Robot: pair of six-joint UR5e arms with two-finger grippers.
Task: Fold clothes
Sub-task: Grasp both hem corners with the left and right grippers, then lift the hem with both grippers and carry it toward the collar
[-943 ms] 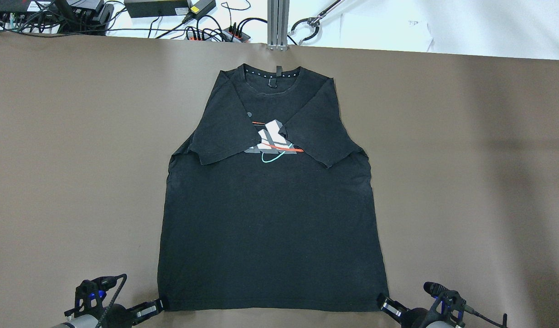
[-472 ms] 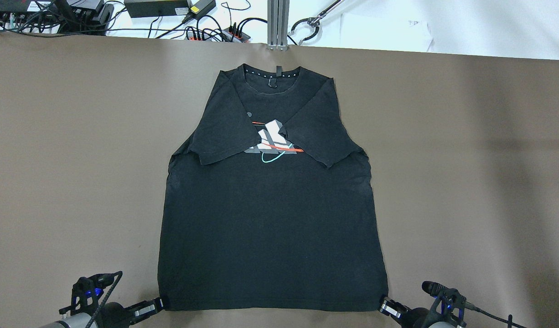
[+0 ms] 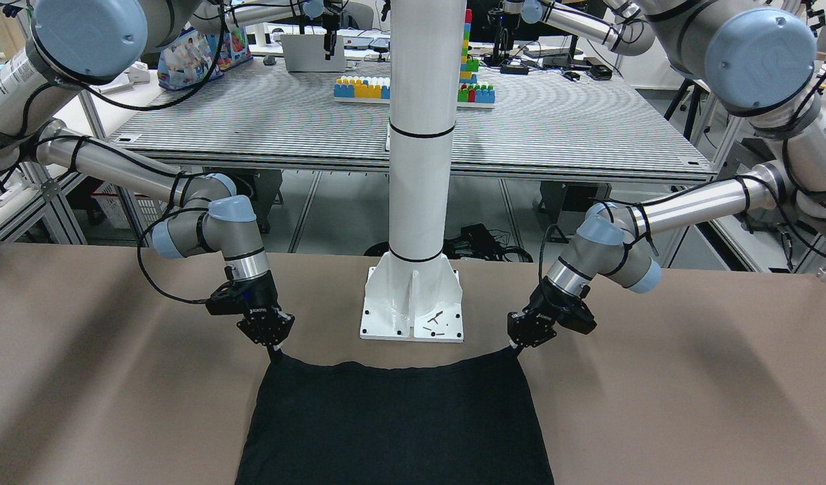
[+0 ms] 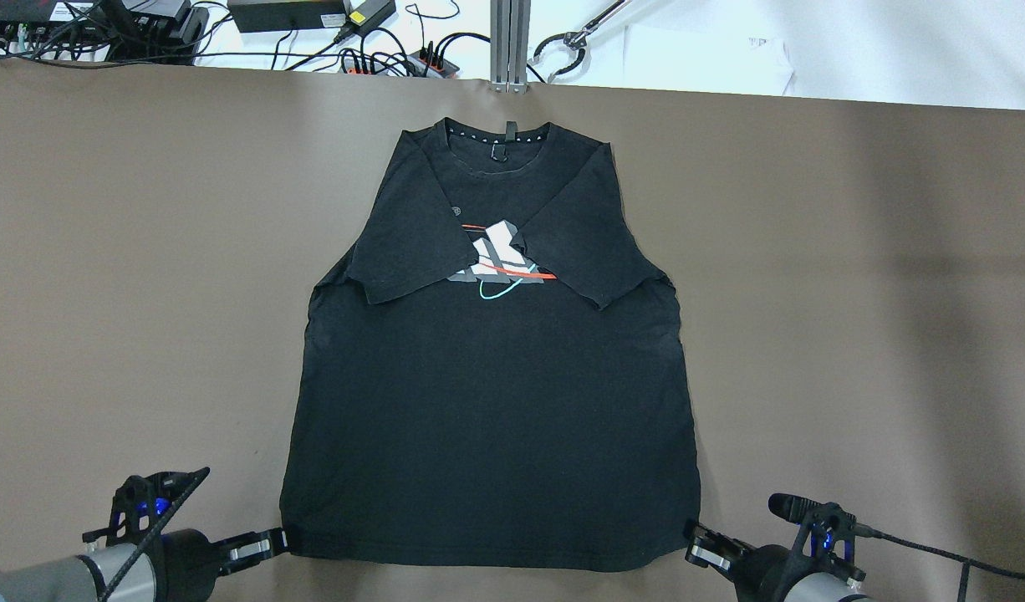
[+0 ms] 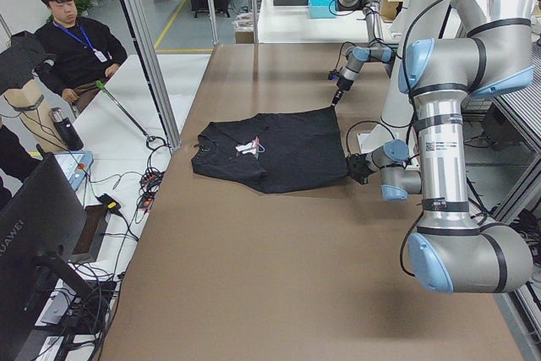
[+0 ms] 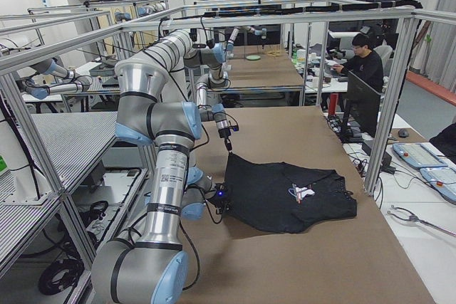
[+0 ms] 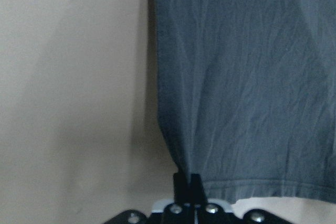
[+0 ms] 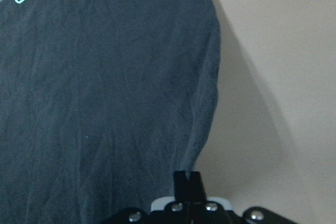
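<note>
The clothes are one black T-shirt (image 4: 487, 401) with a chest print, lying flat with both sleeves folded inward and the collar at the far edge. My left gripper (image 4: 283, 539) is shut on the shirt's near left hem corner; the left wrist view (image 7: 187, 179) shows the cloth (image 7: 247, 87) pinched. My right gripper (image 4: 690, 535) is shut on the near right hem corner, which also shows in the right wrist view (image 8: 187, 177). In the front view both corners are raised slightly off the table, left gripper (image 3: 517, 348), right gripper (image 3: 275, 353), and the hem (image 3: 396, 367) sags between them.
The white pillar's base plate (image 3: 413, 303) stands just behind the hem between the two arms. Cables and power supplies (image 4: 312, 17) and an aluminium post (image 4: 508, 42) line the table's far edge. An operator (image 5: 72, 40) sits beyond it.
Both grippers have lifted the hem corners and carried them slightly away from the robot. The near hem has risen and bowed; the rest of the shirt has not moved.
</note>
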